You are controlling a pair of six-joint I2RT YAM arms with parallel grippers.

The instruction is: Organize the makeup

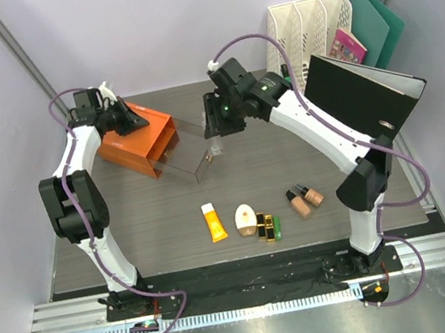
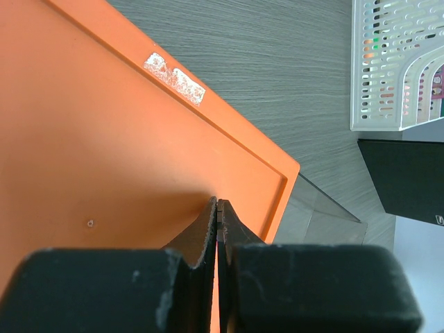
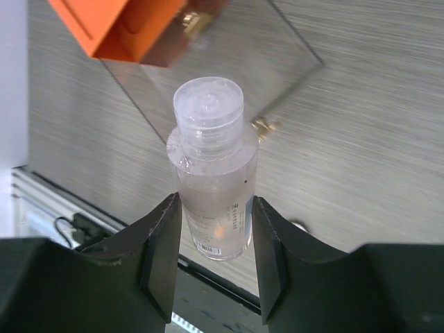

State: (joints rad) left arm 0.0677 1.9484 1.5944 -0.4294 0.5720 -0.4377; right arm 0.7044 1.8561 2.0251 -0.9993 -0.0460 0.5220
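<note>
My right gripper (image 1: 216, 138) is shut on the clear bottle (image 3: 211, 180) and holds it, cap forward, above the clear pulled-out drawer (image 1: 190, 150) of the orange box (image 1: 134, 138). My left gripper (image 1: 140, 122) is shut and empty, its tips pressed on the orange box's top (image 2: 104, 152). Near the front of the table lie the orange-yellow tube (image 1: 214, 222), cream oval compact (image 1: 246, 218), black-gold lipsticks (image 1: 265, 228), small green tube (image 1: 277, 227) and two beige foundation bottles (image 1: 304, 200).
A white file rack (image 1: 310, 24) with green folders (image 1: 377, 17) and a pink booklet (image 1: 348, 47) stands at the back right. A black binder (image 1: 365, 100) leans in front of it. Grey walls close the left and back.
</note>
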